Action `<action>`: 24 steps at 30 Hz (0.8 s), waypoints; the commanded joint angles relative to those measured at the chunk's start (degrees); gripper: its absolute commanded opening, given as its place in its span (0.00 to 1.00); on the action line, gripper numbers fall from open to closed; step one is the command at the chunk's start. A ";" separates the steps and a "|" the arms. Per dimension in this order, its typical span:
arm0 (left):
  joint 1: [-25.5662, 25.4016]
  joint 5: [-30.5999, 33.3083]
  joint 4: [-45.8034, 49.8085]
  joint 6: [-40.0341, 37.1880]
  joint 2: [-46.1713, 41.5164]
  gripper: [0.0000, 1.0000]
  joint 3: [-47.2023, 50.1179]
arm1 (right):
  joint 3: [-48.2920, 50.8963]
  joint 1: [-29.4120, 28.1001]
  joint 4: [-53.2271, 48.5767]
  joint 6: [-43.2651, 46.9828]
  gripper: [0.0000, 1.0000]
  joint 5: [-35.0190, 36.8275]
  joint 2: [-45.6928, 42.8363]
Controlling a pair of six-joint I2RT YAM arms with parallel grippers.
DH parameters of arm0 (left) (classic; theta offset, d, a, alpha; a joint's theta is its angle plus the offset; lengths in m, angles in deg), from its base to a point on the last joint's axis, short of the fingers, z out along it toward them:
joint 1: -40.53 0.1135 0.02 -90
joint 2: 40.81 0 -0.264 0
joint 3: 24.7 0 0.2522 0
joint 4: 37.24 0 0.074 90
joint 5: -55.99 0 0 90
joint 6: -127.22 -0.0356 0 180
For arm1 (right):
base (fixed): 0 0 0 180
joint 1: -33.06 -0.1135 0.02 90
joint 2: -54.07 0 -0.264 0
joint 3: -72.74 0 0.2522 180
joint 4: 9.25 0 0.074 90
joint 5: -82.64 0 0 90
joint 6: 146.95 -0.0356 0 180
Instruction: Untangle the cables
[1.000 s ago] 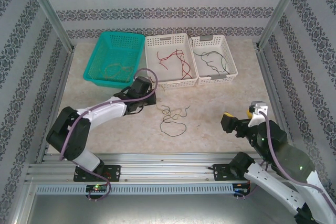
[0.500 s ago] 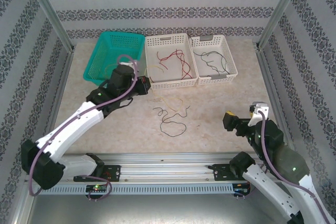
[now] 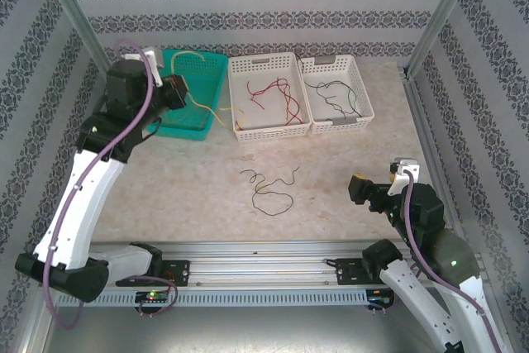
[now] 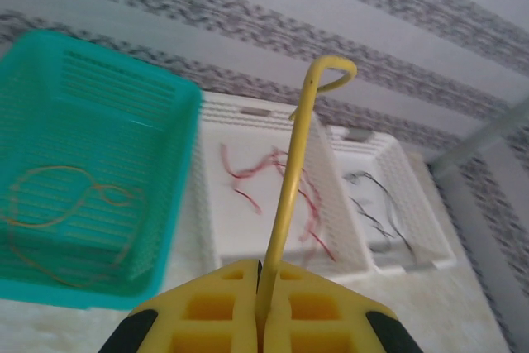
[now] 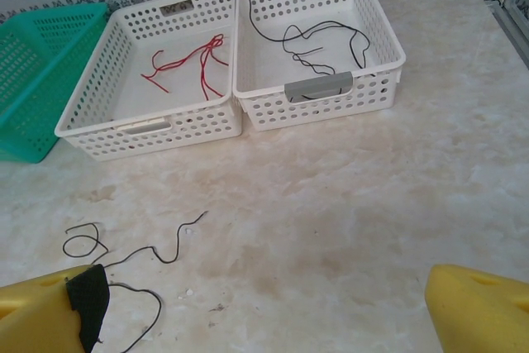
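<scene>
From above, the left jaws are clamped tight on a yellow cable [image 3: 216,113], which trails down from them across the teal basket [image 3: 207,64]. The right jaws gape wide and empty. A black cable [image 3: 271,193] lies on the bench [image 3: 347,146], well to their left.

At the left wrist, the yellow cable [image 4: 289,188] rises from between the closed jaws.

At the right wrist, the black cable [image 5: 169,258] lies beside the left-hand jaw. They do not touch.

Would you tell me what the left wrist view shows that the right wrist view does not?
Left wrist: the left hand shut on a yellow cable. Right wrist: the open right hand above a loose black cable on the table. Both: the teal basket, plus red cables and black cables in white baskets.
</scene>
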 commanded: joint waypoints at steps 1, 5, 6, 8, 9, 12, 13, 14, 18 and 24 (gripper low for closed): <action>5.21 -0.41 3.18 -1.73 4.82 0.00 -4.15 | 0.61 0.39 1.49 0.74 0.98 -0.98 -1.20; 11.41 -3.73 -0.84 2.63 9.66 0.00 -6.16 | 0.70 0.43 1.56 0.87 0.98 -0.89 -1.91; 11.77 -1.67 -0.62 2.07 10.81 0.00 -7.03 | 0.69 0.45 1.43 0.92 0.98 -0.89 -2.01; 13.56 -0.02 -0.79 1.71 13.70 0.00 -8.45 | 0.69 0.43 1.41 0.87 0.98 -0.89 -2.27; 14.43 0.49 -0.84 1.71 14.92 0.00 -8.82 | 0.69 0.43 1.41 0.93 0.98 -0.97 -2.34; 15.98 1.64 -1.84 1.60 18.55 0.00 -9.11 | 0.78 0.43 1.65 0.95 0.98 -1.15 -2.45; 16.00 2.07 -2.26 1.37 19.86 0.00 -8.97 | 0.78 0.41 1.63 0.95 0.98 -1.23 -2.47; 16.02 2.12 -2.48 1.17 21.18 0.00 -9.03 | 0.73 0.43 1.69 0.98 0.98 -1.33 -2.45; 15.98 4.16 -3.88 0.43 25.60 0.00 -8.47 | 0.70 0.42 1.49 0.96 0.98 -1.31 -2.71; 15.98 7.31 -4.47 -0.09 33.55 0.00 -8.24 | 0.78 0.43 1.72 1.04 0.98 -1.33 -3.93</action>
